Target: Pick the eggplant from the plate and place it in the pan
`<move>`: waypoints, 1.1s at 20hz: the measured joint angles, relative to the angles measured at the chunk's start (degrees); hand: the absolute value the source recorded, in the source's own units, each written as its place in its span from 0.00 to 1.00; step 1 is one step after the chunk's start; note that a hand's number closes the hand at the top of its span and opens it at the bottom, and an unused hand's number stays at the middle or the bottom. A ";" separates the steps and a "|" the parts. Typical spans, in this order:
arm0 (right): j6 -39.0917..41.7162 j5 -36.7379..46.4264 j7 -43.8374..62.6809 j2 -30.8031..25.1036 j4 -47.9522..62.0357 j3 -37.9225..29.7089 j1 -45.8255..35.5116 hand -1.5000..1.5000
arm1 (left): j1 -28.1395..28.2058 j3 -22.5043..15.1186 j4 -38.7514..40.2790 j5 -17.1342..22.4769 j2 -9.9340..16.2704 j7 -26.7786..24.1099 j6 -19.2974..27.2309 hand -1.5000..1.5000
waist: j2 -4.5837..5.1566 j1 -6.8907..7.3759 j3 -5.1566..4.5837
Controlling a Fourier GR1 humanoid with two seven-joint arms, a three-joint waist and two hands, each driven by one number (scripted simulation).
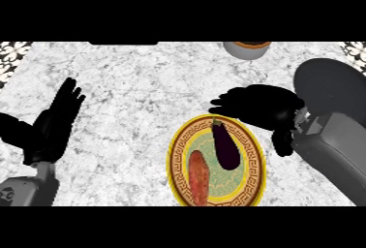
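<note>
On the right half of the plate (251,160) lies the eggplant (224,147), dark purple, long axis running far to near with a slight lean, stem end at the far rim, blossom end toward the plate's middle. Just left of it, closer to the near rim, an orange-brown sweet potato (198,177), roughly parallel, close beside but seemingly not touching. Right beside the stem end, over the plate's far edge, the right hand (261,104), fingers extended and pointing left, holding nothing so far; whether any fingertip touches the stem cannot be told. Eggplant thus just near and slightly left of that hand, far closer to it than to the other. Likely next: a short drop toward the near side, fingers closing across the narrow width. Farther right, partly behind the grey forearm, the dark round pan (330,85). Well apart at far left, the left hand (53,121), fingers straight, resting. At the far edge, a grey bowl (248,48).
</note>
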 measured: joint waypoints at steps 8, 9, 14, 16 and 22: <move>1.64 7.37 4.88 5.14 -6.83 -0.67 4.37 0.00 | -1.11 1.14 1.07 -1.59 -1.56 0.24 -1.00 0.50 | 0.05 -0.09 0.01; 2.19 8.02 5.07 6.13 -7.16 -0.84 4.65 0.00 | -1.70 1.22 1.43 -2.09 -1.85 0.51 -0.86 0.50 | 0.06 -0.08 0.01; 4.84 11.95 7.30 10.86 -6.67 -0.85 5.46 0.00 | -1.55 1.72 1.10 -3.19 -3.00 0.81 -1.26 0.50 | 0.07 0.09 0.01; 4.76 14.03 8.56 12.42 -6.36 -0.24 6.37 0.00 | -0.95 2.48 1.70 -2.88 -2.98 -0.37 -2.58 0.50 | 0.09 0.10 0.00; 2.02 19.72 6.39 14.47 -1.00 -0.46 6.61 0.00 | -1.94 3.82 1.57 -3.58 -3.55 0.93 -3.19 0.50 | 0.13 0.18 0.01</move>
